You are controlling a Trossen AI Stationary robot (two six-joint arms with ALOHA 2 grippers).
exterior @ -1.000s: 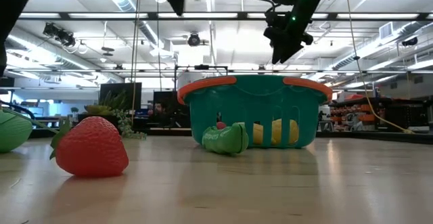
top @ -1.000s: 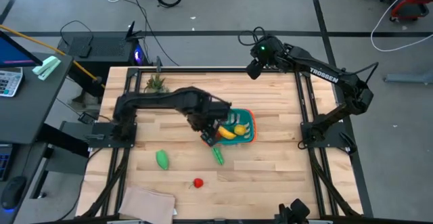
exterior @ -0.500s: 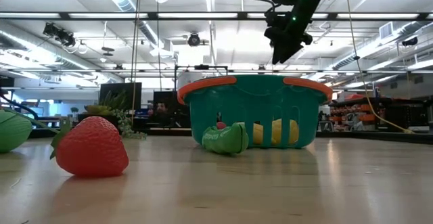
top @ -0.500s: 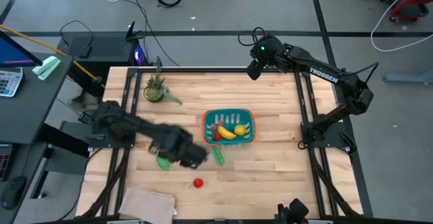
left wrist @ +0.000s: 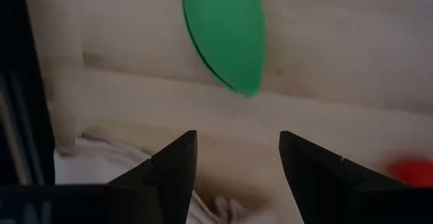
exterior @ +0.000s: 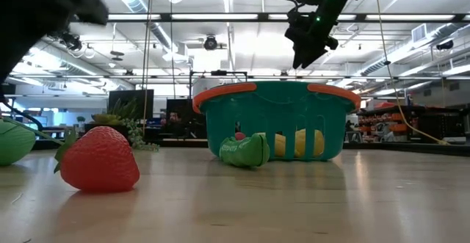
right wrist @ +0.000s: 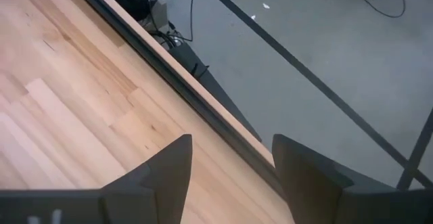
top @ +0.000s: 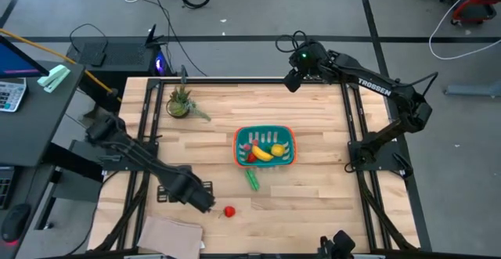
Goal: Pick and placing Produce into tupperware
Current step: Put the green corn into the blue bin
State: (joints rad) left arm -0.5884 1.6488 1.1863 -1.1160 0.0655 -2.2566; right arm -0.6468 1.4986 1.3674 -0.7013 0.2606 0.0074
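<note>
The teal basket [top: 283, 133] with the orange-red rim stands mid-table and holds a yellow banana [top: 262, 153], red pieces and a yellow chunk [top: 277, 149]. One green pod [top: 252, 181] lies against its near wall. A red strawberry [top: 228, 210] sits nearer the near edge. My left gripper [top: 205, 204] is open, low over the near-left table beside the strawberry; its wrist view shows a green piece [left wrist: 223, 34] ahead of the fingers, which my arm covers in the high view. My right gripper [top: 296, 79] waits open, raised over the far edge.
A tan cloth [top: 168, 235] lies at the near-left corner, right by my left gripper. A spiky potted plant [top: 180, 102] stands at the far left. Bare wood stretches to the right of the basket and along the near right.
My left arm has swung from the basket's near-left corner toward the table's near-left, folding back and dropping lower, and now sits over the green piece by the cloth. The produce and the basket have stayed in place.
</note>
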